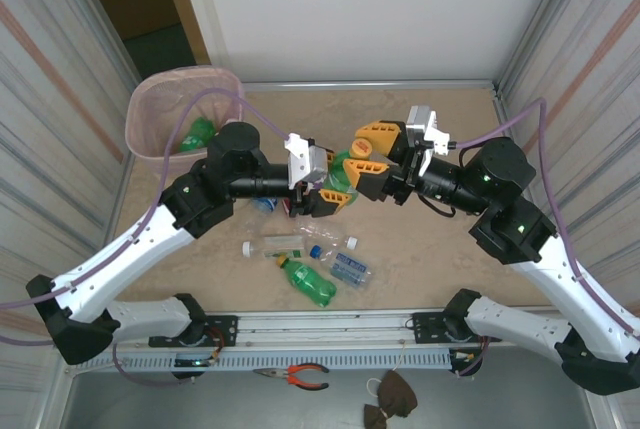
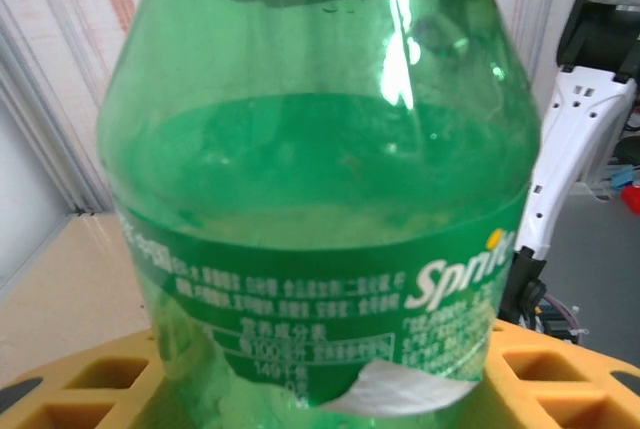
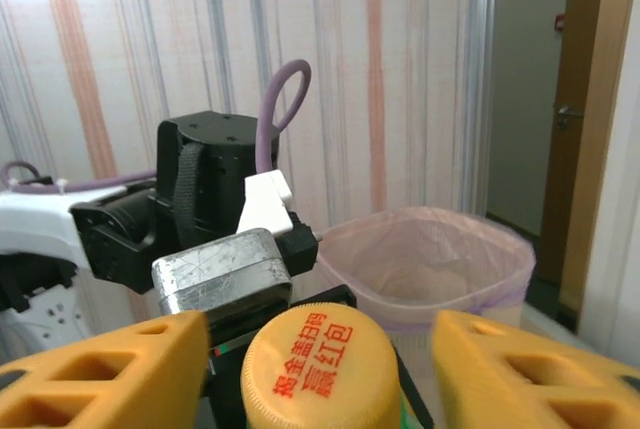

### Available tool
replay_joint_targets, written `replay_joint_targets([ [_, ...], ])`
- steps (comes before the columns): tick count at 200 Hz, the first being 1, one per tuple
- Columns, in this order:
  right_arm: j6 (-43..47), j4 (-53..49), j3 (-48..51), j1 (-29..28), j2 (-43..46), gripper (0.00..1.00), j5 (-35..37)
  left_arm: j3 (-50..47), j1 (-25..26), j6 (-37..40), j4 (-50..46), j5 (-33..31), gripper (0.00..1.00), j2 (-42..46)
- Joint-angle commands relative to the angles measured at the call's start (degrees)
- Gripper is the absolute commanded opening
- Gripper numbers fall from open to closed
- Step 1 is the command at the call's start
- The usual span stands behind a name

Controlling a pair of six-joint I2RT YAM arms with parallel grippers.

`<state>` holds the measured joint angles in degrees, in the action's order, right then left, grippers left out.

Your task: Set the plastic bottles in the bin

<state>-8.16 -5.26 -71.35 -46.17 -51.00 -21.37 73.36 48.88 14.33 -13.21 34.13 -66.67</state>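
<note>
A green Sprite bottle (image 1: 340, 175) hangs above the middle of the table between both grippers. My left gripper (image 1: 325, 195) is shut on its body; in the left wrist view the bottle (image 2: 320, 199) sits between the yellow fingers (image 2: 90, 389). My right gripper (image 1: 372, 155) is open around the bottle's yellow cap (image 3: 320, 374), with a gap on each side of it. The pink mesh bin (image 1: 185, 109) stands at the far left corner with a green bottle (image 1: 197, 134) inside; the bin (image 3: 430, 259) also shows in the right wrist view. Several bottles lie on the table, among them a green one (image 1: 308, 282) and a clear blue-labelled one (image 1: 349, 269).
A clear bottle (image 1: 285, 245) lies under the left arm. Striped walls close in the table on the left and right. Red-handled pliers (image 1: 298, 376) rest on the ledge below the near rail.
</note>
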Motion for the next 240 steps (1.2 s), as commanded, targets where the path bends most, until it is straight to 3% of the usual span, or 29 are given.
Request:
replay_joint_targets([
  [1, 0.9, -1.5, -0.2, -0.4, 1.4, 0.74, 3.2, 0.1, 0.2, 0.5, 0.2, -5.3, 0.55, 2.0],
  [39, 3.3, -3.9, 0.0, -0.4, 3.5, 0.78, 7.9, 3.5, -1.4, 1.1, -6.2, -17.0, 0.55, 2.0],
  [72, 5.0, -5.5, 0.0, -0.4, 4.2, 0.79, 10.5, 10.1, -8.0, -1.2, -14.4, -21.8, 0.55, 0.9],
  [181, 6.9, -7.7, -0.3, -0.4, 3.1, 0.79, 10.7, 26.0, -43.6, -5.9, -37.9, -24.4, 0.55, -6.2],
  [213, 6.7, -7.7, -0.6, -0.3, 2.3, 0.78, 9.6, 27.2, -50.4, -6.8, -41.9, -24.1, 0.55, -9.9],
  [240, 6.5, -7.4, 0.1, -0.3, 2.1, 0.79, 9.1, 29.3, -53.1, -6.5, -45.5, -24.9, 0.55, -14.1],
])
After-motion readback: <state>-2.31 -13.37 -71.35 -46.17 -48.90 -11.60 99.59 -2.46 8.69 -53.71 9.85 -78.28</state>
